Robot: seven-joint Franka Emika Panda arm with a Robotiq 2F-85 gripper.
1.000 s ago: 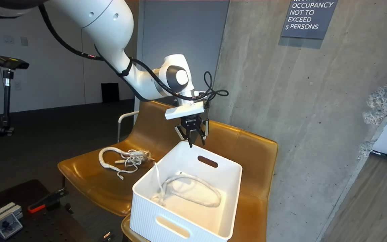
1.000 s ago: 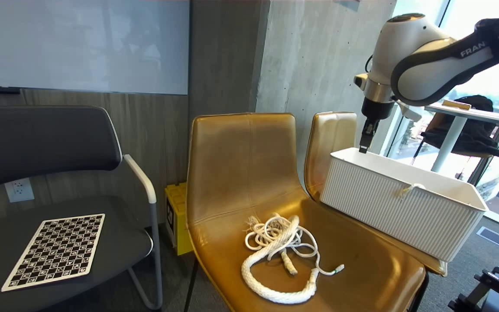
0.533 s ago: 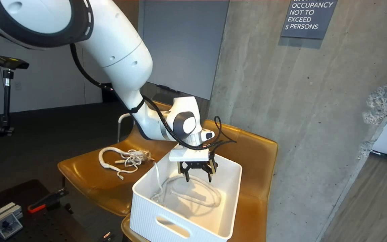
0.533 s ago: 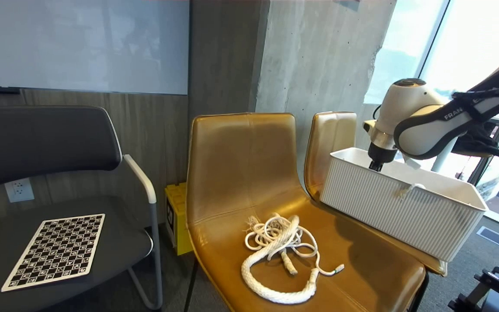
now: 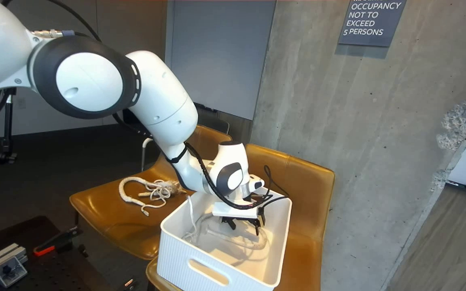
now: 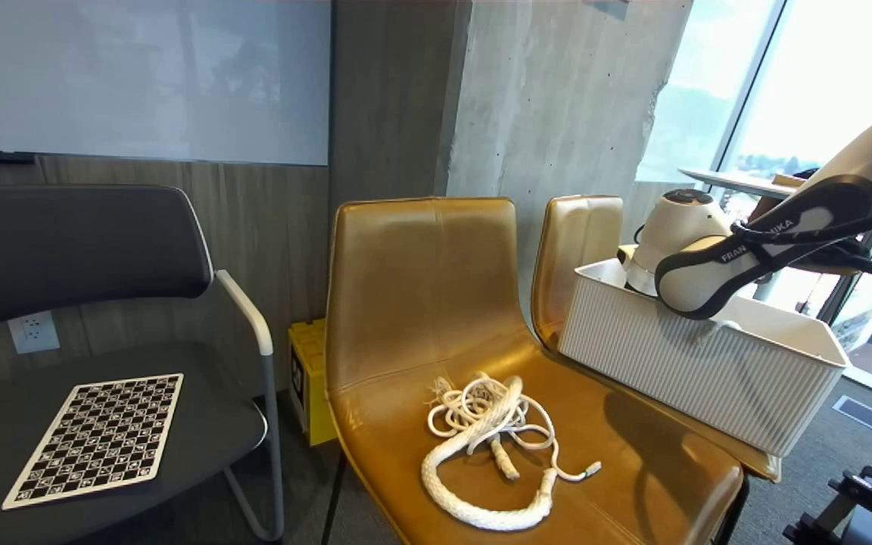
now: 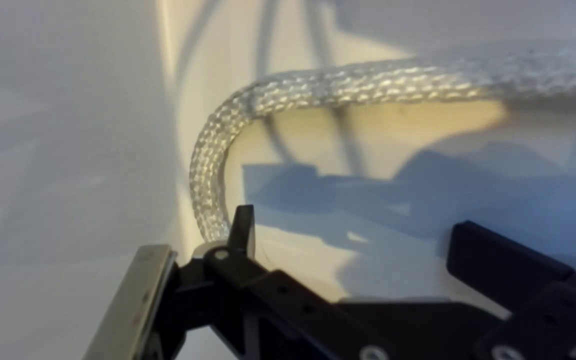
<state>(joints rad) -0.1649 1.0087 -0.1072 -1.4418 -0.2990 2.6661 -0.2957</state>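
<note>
- Jaws spread and pinching nothing, a Robotiq gripper hangs inside a white ribbed storage bin; a braided rope lies curved on the bin's floor, contact unclear.
- The work appears to be at the reaching stage; a grip would call for bringing the rope between the fingers.
- Close bin walls likely limit sideways room; a thin cord drapes over the rim.
- Alongside, a second rope lies heaped on a tan leather chair.

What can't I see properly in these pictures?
Black jointed pincer: hidden in an exterior view by the white ribbed plastic box.
White braided rope in the box: cut off by the wrist view's right edge; the pincer hides its lower part.
Grey rectangular sign: top line cut off by an exterior view's upper edge.
</note>
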